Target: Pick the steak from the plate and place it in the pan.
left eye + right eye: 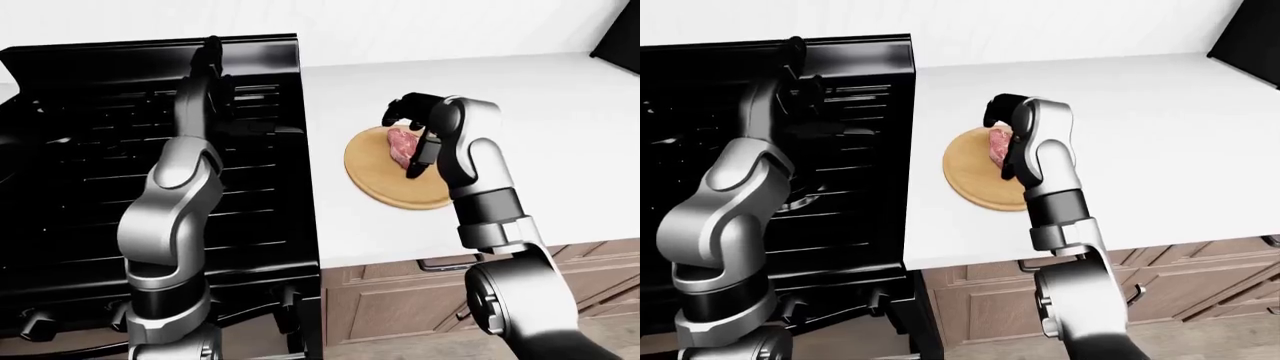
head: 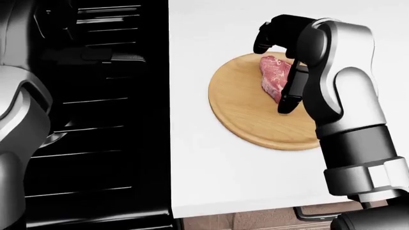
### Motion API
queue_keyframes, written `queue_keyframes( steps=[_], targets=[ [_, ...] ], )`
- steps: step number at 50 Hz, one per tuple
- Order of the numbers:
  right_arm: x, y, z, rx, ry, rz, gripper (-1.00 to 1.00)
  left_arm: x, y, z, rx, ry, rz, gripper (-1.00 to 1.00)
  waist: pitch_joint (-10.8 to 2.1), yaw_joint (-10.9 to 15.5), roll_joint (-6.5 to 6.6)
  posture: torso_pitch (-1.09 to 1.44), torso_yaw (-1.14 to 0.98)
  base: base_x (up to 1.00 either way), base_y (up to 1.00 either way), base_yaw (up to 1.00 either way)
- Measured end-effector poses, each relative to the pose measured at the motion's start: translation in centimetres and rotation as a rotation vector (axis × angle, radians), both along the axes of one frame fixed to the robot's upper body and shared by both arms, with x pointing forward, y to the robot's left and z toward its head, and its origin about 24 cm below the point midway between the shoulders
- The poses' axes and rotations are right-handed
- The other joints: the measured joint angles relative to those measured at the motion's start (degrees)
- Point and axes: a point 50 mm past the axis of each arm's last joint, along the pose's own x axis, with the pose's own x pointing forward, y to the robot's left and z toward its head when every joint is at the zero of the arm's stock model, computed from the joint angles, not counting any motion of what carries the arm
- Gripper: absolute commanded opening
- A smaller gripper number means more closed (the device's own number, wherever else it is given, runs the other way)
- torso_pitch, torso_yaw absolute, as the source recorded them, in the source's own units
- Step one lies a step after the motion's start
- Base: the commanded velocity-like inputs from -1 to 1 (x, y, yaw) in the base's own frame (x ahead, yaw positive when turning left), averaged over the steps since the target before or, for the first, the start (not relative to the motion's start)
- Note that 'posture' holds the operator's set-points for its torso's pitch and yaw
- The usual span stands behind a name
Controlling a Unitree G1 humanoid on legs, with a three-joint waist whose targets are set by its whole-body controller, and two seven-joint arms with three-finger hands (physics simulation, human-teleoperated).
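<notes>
- My right hand [image 2: 281,62] hovers over the steak [image 2: 274,76] on the wooden plate [image 2: 243,110]; its 3 fingers [image 2: 289,96] are spread, gripping nothing.
- Risk, in my judgement: closing off-centre could push the steak off the plate.
- Left hand [image 1: 208,56] over the stove [image 1: 90,150]: finger state unclear.

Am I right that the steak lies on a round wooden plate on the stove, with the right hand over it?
Not quite: the head view shows the wooden plate on the white counter beside the stove, not on it. The steak lies on it, right hand over it.

Glossy silver arm shells, black joint bands, black fingers [image 2: 287,98].
</notes>
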Motion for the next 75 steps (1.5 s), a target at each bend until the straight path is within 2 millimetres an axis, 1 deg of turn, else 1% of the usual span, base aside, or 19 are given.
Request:
queue_keyframes(
  steps=[7, 13, 25, 31, 34, 35, 42, 50, 53, 65, 67, 68, 69, 72, 73, 74, 75],
  targets=[
    [0.1, 0.1, -0.1, -0.003, -0.004, 0.002, 0.43, -0.1, 0.0, 0.0, 0.0, -0.003, 0.0, 1.0, -0.11, 0.0, -0.03, 0.0, 0.0, 0.0, 0.0, 0.0],
    [0.0, 0.1, -0.1, -0.002, -0.004, 0.004, 0.3, 0.0, 0.0, -0.1, 0.0, 0.0, 0.001, 1.0, -0.11, -0.1, -0.05, 0.0, 0.0, 0.0, 0.0, 0.0],
    [0.1, 0.2, -0.2, 0.001, -0.013, 0.003, 0.32, 0.0, 0.1, -0.2, 0.0, 0.0, 0.003, 1.0, -0.18, 0.0, -0.09, 0.0, 0.0, 0.0, 0.0, 0.0],
    [0.1, 0.3, -0.1, 0.001, -0.014, 0.003, 0.29, -0.1, 0.0, 0.0, 0.0, -0.007, 0.001, 1.0, -0.19, 0.0, -0.02, 0.0, 0.0, 0.0, 0.0, 0.0],
    [0.1, 0.3, -0.1, 0.002, -0.016, 0.004, 0.26, -0.1, 0.0, -0.1, 0.0, -0.004, 0.0, 1.0, -0.22, 0.0, -0.02, 0.0, 0.0, 0.0, 0.0, 0.0],
    [0.1, 0.3, -0.2, 0.003, -0.016, 0.005, 0.19, -0.1, 0.0, -0.1, 0.0, -0.002, 0.0, 1.0, -0.24, 0.0, -0.03, 0.0, 0.0, 0.0, 0.0, 0.0],
    [0.1, 0.4, -0.1, 0.002, -0.027, 0.005, 0.18, 0.0, 0.0, -0.3, 0.0, 0.0, 0.0, 1.0, -0.25, 0.0, -0.04, 0.0, 0.0, 0.0, 0.0, 0.0],
    [0.1, 0.4, -0.1, -0.002, -0.03, 0.005, 0.15, -0.2, 0.0, 0.2, 0.0, -0.01, 0.001, 1.0, -0.27, 0.0, -0.02, 0.0, 0.0, 0.0, 0.0, 0.0],
    [0.1, 0.5, 0.1, -0.004, -0.028, 0.006, 0.02, -0.1, 0.0, 0.1, 0.0, -0.008, 0.0, 1.0, -0.22, 0.0, 0.03, 0.0, 0.0, 0.0, 0.0, 0.0],
    [0.2, 0.6, 0.3, -0.009, -0.03, 0.009, -0.04, -0.1, 0.0, 0.1, -0.001, -0.002, 0.001, 1.0, -0.15, 0.0, 0.01, 0.0, 0.0, 0.0, 0.0, 0.0],
    [0.2, 0.7, 0.4, -0.011, -0.029, 0.009, -0.2, -0.1, 0.1, 0.1, -0.001, -0.004, 0.002, 1.0, -0.09, 0.0, 0.02, 0.0, 0.0, 0.0, 0.0, 0.0],
    [0.2, 0.7, 0.5, -0.012, -0.03, 0.009, -0.21, -0.2, 0.1, 0.2, -0.001, -0.005, 0.001, 1.0, -0.05, 0.0, 0.04, 0.0, 0.0, 0.0, 0.0, 0.0],
    [0.2, 0.8, 0.6, -0.011, -0.031, 0.012, -0.27, -0.2, 0.1, 0.2, -0.001, -0.006, 0.001, 1.0, -0.03, 0.0, 0.07, 0.0, 0.0, 0.0, 0.0, 0.0],
    [0.2, 0.9, 0.7, -0.013, -0.025, 0.018, -0.29, -0.2, 0.1, 0.2, -0.001, -0.007, 0.0, 1.0, 0.06, 0.0, 0.15, 0.0, 0.0, 0.0, 0.0, 0.0],
    [0.2, 1.0, 0.8, -0.015, -0.022, 0.019, -0.36, -0.2, 0.1, 0.2, -0.002, -0.006, 0.0, 1.0, 0.11, -0.1, 0.17, 0.0, 0.0, 0.0, 0.0, 0.0],
    [0.2, 1.0, 0.9, -0.017, -0.021, 0.021, -0.37, -0.2, 0.1, 0.2, -0.002, -0.006, 0.001, 1.0, 0.16, -0.1, 0.19, 0.0, 0.0, 0.0, 0.0, 0.0],
    [0.2, 1.1, 1.0, -0.019, -0.019, 0.024, -0.44, -0.2, 0.1, 0.2, -0.002, -0.005, 0.001, 1.0, 0.2, -0.1, 0.2, 0.0, 0.0, 0.0, 0.0, 0.0]
  ],
)
